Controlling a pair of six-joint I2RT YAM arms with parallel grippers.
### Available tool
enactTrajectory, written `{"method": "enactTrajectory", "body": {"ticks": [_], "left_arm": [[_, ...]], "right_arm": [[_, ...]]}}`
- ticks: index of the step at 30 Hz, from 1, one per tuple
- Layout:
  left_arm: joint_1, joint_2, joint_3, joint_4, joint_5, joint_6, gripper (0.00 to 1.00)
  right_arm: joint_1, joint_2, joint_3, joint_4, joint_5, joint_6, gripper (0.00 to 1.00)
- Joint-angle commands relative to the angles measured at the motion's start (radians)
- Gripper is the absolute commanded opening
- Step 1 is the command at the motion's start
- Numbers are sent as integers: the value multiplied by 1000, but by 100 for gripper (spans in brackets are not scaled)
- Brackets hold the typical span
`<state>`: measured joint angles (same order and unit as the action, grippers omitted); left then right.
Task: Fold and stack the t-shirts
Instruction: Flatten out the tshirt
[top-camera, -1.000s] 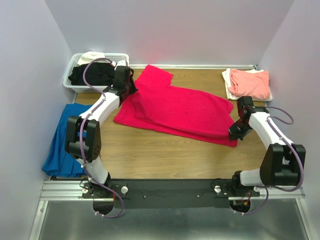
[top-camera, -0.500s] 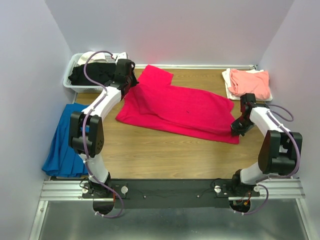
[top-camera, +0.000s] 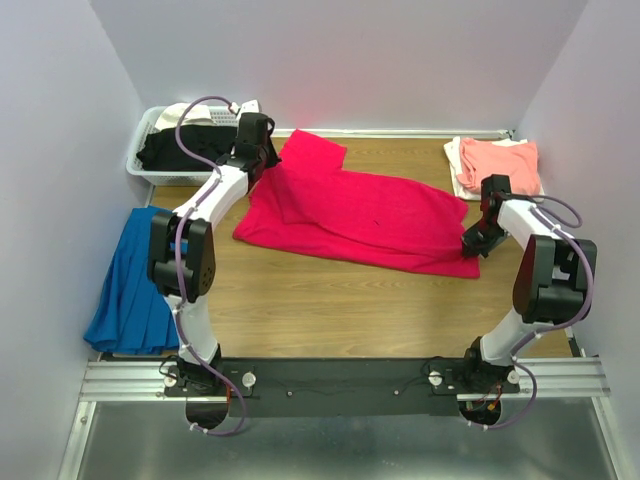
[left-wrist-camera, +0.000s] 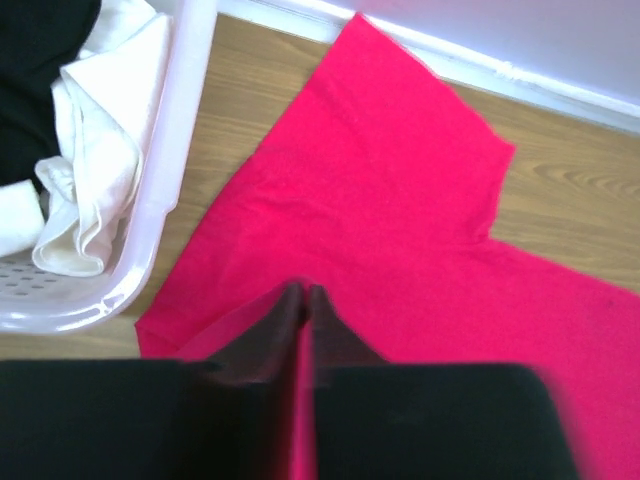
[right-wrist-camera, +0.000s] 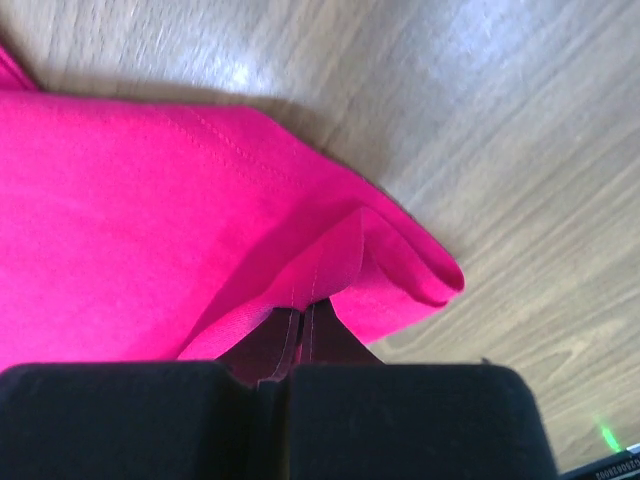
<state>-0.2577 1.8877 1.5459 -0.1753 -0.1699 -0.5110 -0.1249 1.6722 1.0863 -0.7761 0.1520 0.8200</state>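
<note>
The crimson-red t-shirt (top-camera: 370, 215) lies spread across the middle of the table, one sleeve pointing at the back wall. My left gripper (top-camera: 262, 168) sits at its left edge beside the basket. In the left wrist view the left gripper (left-wrist-camera: 303, 292) is shut, with a thin fold of the red t-shirt (left-wrist-camera: 400, 200) pinched between its jaws. My right gripper (top-camera: 470, 243) is at the shirt's near right corner. In the right wrist view the right gripper (right-wrist-camera: 305, 315) is shut on the stitched hem of the red t-shirt (right-wrist-camera: 130, 200), which curls over there.
A salmon-pink t-shirt (top-camera: 500, 165) lies folded on a cream one (top-camera: 453, 158) at the back right. The white basket (top-camera: 148, 128), with its rim (left-wrist-camera: 180, 120) in the left wrist view, holds a black t-shirt (top-camera: 175, 150) and a white one (left-wrist-camera: 100, 200). Blue cloth (top-camera: 130, 280) hangs off the left edge.
Both grippers have moved toward the back wall, drawing the red t-shirt with them. Its near edge has shifted back and the shirt lies flatter.
</note>
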Motion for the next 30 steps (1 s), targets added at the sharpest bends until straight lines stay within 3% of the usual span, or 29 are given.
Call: {"method": "enactTrajectory", "body": {"ticks": [1, 7, 14, 20, 24, 30], "left_arm": [[-8, 117, 100, -42, 43, 63, 41], [-8, 108, 122, -63, -14, 86, 65], [-9, 15, 85, -116, -43, 86, 65], [-12, -125, -127, -141, -25, 42, 66], [-23, -151, -249, -165, 7, -1, 65], [-75, -125, -296, -197, -6, -53, 65]], "right_arm": [[-12, 44, 34, 26, -3, -16, 1], [-18, 53, 37, 32, 6, -30, 1], [-32, 128, 99, 41, 20, -62, 1], [-44, 175, 158, 43, 21, -88, 2], [-50, 159, 167, 41, 6, -102, 2], [-51, 98, 176, 40, -34, -111, 1]]}}
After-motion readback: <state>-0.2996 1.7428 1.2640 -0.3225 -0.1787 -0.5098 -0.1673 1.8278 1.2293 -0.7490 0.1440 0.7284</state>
